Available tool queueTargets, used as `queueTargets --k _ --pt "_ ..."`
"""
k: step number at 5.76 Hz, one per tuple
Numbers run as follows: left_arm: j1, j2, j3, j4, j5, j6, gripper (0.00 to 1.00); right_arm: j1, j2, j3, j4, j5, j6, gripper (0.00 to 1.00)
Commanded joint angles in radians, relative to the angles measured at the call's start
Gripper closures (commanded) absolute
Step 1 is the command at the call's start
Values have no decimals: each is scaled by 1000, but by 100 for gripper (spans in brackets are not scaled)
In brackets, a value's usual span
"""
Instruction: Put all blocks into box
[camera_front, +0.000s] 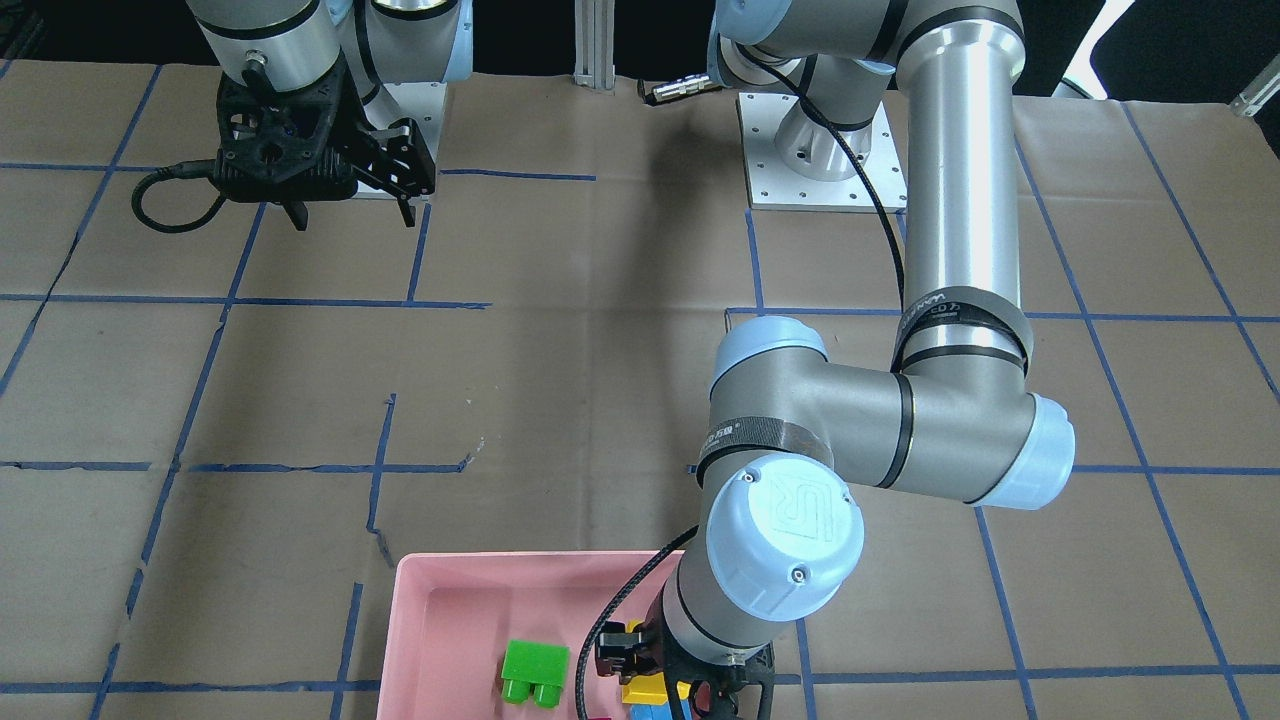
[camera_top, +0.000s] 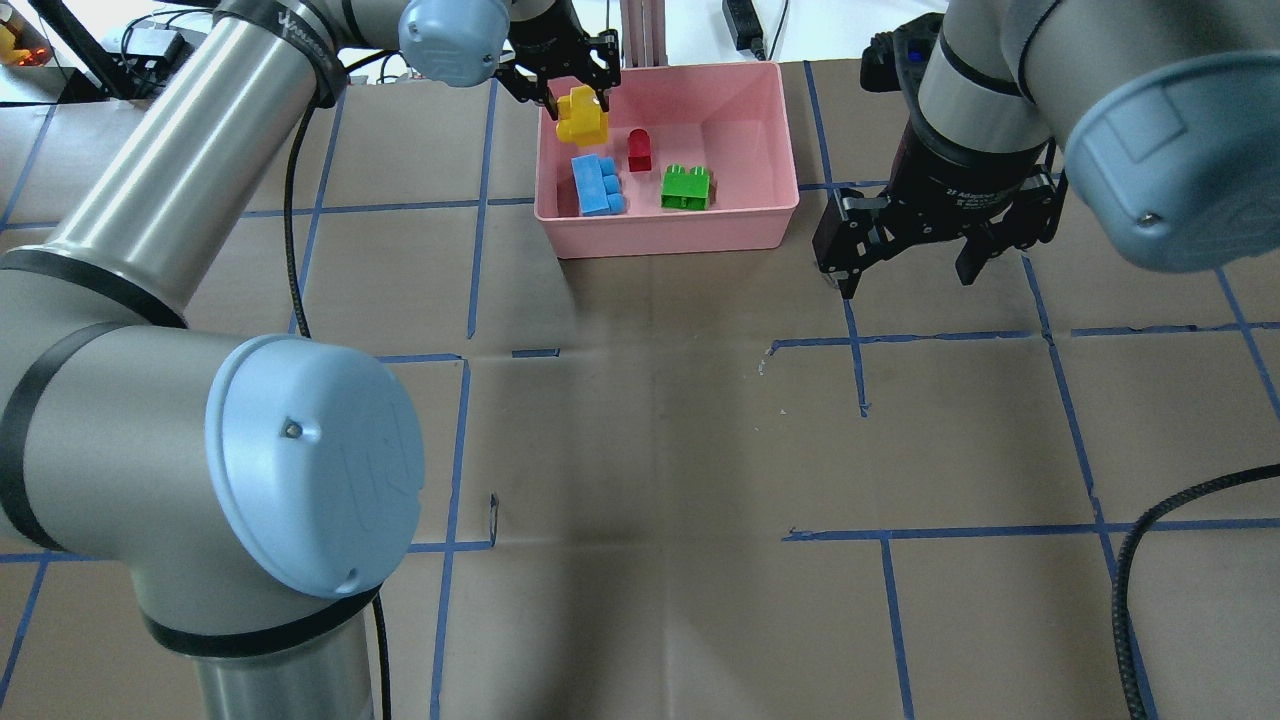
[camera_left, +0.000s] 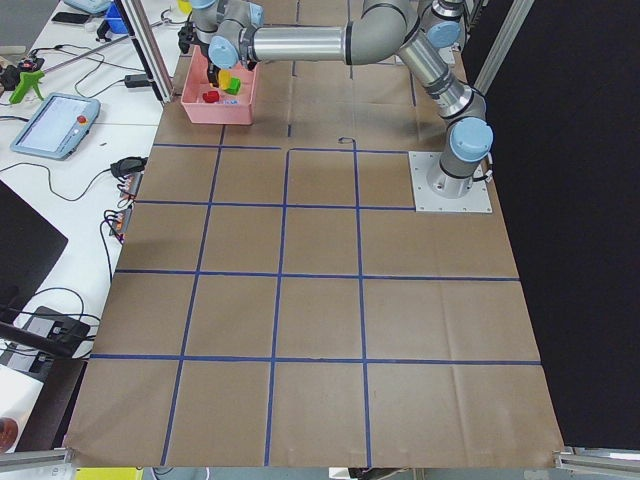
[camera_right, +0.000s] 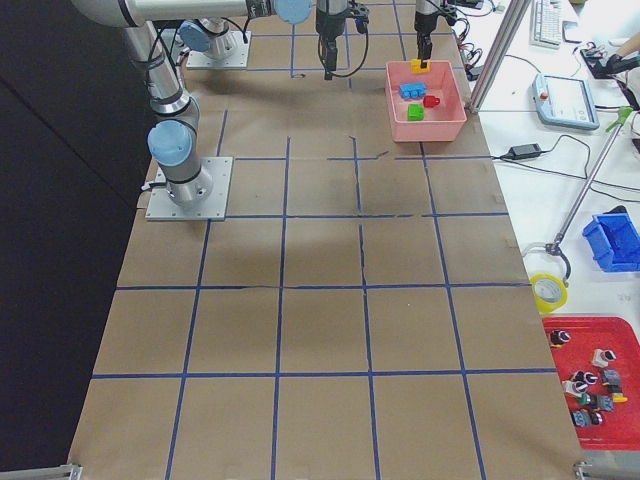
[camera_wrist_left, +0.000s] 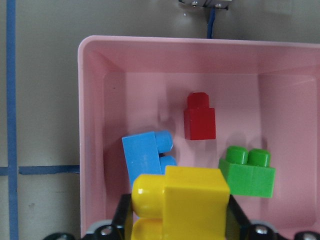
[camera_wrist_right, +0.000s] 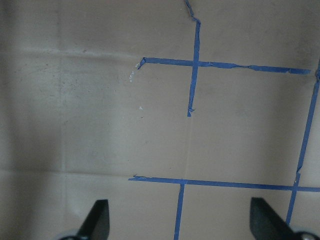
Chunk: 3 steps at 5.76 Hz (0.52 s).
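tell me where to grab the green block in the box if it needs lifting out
Probably by its two flat end faces, coming straight down. The green block lies on its side in the box, studs pointing at the far wall, so the ends are plain and parallel, with gaps toward the red block and the side wall.

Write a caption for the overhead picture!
Left gripper holds the yellow block over the pink box; blue block, red block and green block lie inside.

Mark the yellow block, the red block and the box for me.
yellow block (camera_wrist_left: 196, 199): left wrist view, on its broad flat face.
red block (camera_top: 640, 152): overhead view, middle of its body.
box (camera_top: 670, 228): overhead view, on its near outer wall.
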Motion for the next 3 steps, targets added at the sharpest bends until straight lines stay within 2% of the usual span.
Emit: queueTargets --k 1,2,3 --pt "-3 11 2 -7 6 -11 0 0 6 -1 2 0 0 0" --pt "-4 35 6 -24 50 -9 0 0 7 -1 2 0 0 0" --pt "5 110 3 -97 50 -8 0 0 7 -1 2 0 0 0"
